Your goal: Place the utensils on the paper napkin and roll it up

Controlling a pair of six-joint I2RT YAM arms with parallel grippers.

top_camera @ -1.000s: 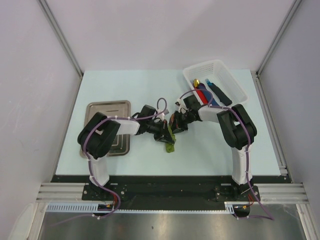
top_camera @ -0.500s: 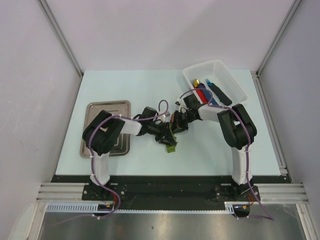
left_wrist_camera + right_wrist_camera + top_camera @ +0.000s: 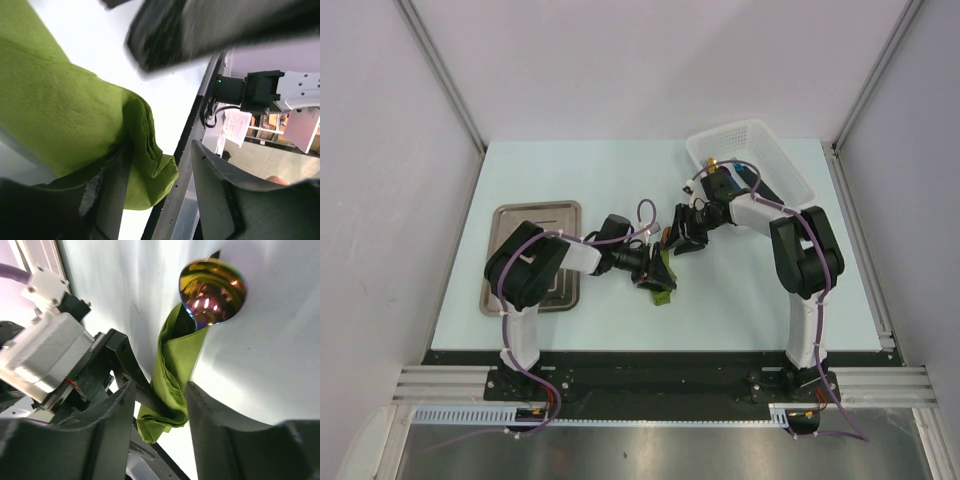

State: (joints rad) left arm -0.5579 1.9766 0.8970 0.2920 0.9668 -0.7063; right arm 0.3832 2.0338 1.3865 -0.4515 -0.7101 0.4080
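Note:
The paper napkin (image 3: 663,287) lies rolled into a green tube near the table's middle. In the right wrist view the napkin roll (image 3: 176,371) runs beyond my fingers, and a utensil's shiny iridescent spoon bowl (image 3: 212,290) pokes out of its far end. The rest of the utensils is hidden inside the roll. My right gripper (image 3: 676,242) (image 3: 160,387) stands open beside the roll's far end. My left gripper (image 3: 654,270) (image 3: 161,150) is open too. The napkin (image 3: 60,115) rests against its left finger, with a clear gap to the right finger (image 3: 215,190).
A silver metal tray (image 3: 535,214) lies at the left, partly under the left arm. A white mesh basket (image 3: 790,172) at the back right holds red, blue and dark pieces. The two grippers almost touch over the roll.
Both grippers have gone from shut on the napkin roll to open. The right wrist has lifted and drawn back toward the basket; the roll stays on the table.

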